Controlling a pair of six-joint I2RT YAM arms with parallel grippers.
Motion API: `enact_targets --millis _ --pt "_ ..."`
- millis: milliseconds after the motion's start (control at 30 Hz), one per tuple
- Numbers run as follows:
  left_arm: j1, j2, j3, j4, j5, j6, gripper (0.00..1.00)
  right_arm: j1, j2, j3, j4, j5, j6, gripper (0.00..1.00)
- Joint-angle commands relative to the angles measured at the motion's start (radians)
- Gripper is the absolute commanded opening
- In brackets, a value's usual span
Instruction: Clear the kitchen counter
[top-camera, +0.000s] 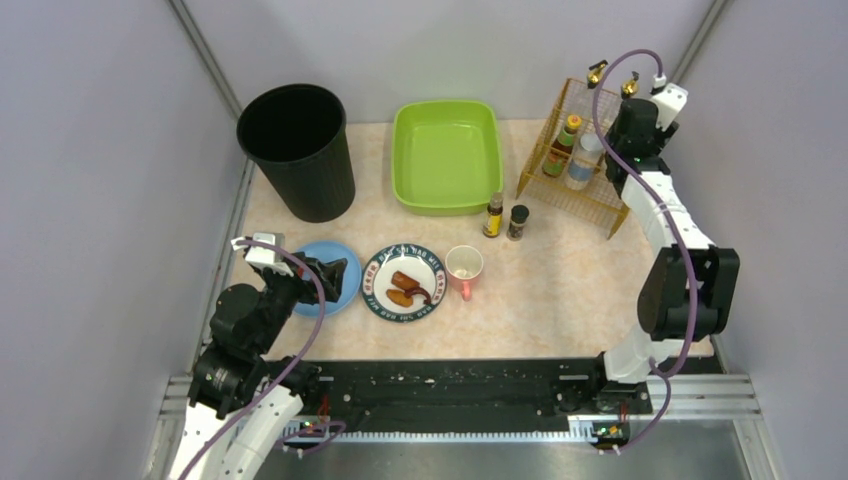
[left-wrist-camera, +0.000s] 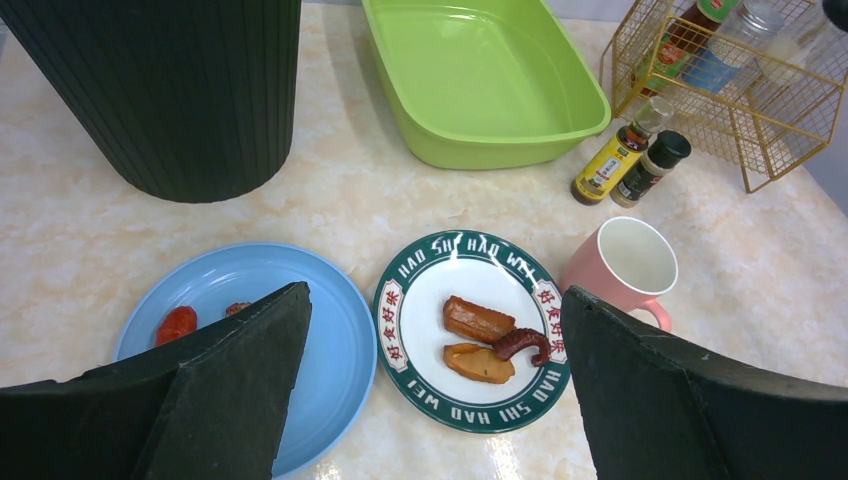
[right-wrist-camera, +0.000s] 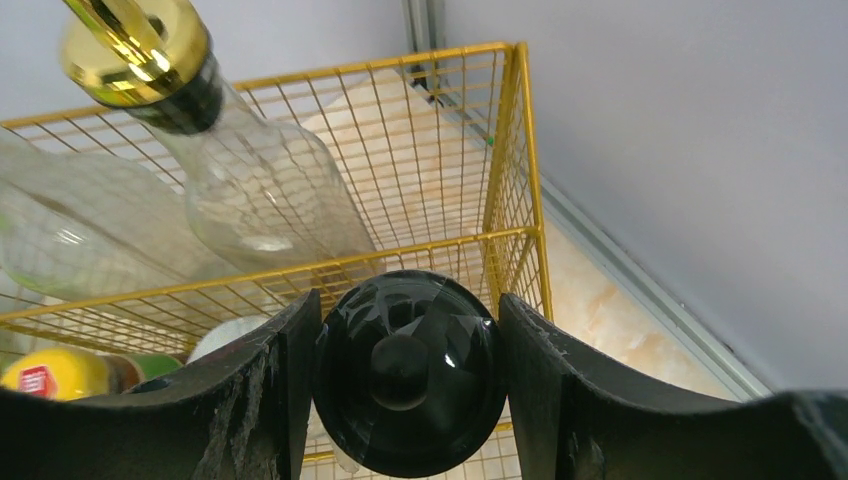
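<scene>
The kitchen counter (top-camera: 560, 300) spread beneath both arms, with dishes and bottles standing on it, so the clearing looked only partly done. Ahead of the left gripper (left-wrist-camera: 435, 300) and to its left stood the black bin (left-wrist-camera: 170, 90). The empty green tub (left-wrist-camera: 480, 70) sat straight ahead of it, well apart. That gripper hung released, jaws spread wide and holding nothing. The blue plate (left-wrist-camera: 335, 350) lay under its left finger and the patterned plate (left-wrist-camera: 455, 275) of leftovers lay between the fingers. The pink mug (left-wrist-camera: 620, 265) stood just beyond its right finger. The right gripper (right-wrist-camera: 407, 300) hovered at the gold wire rack (right-wrist-camera: 510, 150), clenched on a dark-capped jar (right-wrist-camera: 405, 400). A clear glass bottle (right-wrist-camera: 250, 190) lay just beyond it, inside the rack. The step in hand was probably stowing that jar in the rack, though the close view did not show whether it was going in or coming out. If stowing, the next move called for lowering the jar upright into a free compartment and then releasing it. The yellow-labelled bottle (left-wrist-camera: 612, 160) and the small spice jar (left-wrist-camera: 650, 165) stood on the counter, close together, and remained to be fetched.
</scene>
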Motion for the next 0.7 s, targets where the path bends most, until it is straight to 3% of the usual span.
enact_targets --millis 0,667 --pt "-0.005 -0.002 -0.004 0.036 0.001 0.008 0.99 -0.007 0.020 -0.021 0.079 0.008 0.026 0.00" --pt "-0.005 -0.005 -0.004 0.033 -0.003 0.009 0.99 -0.033 0.104 -0.103 0.106 0.019 0.099 0.00"
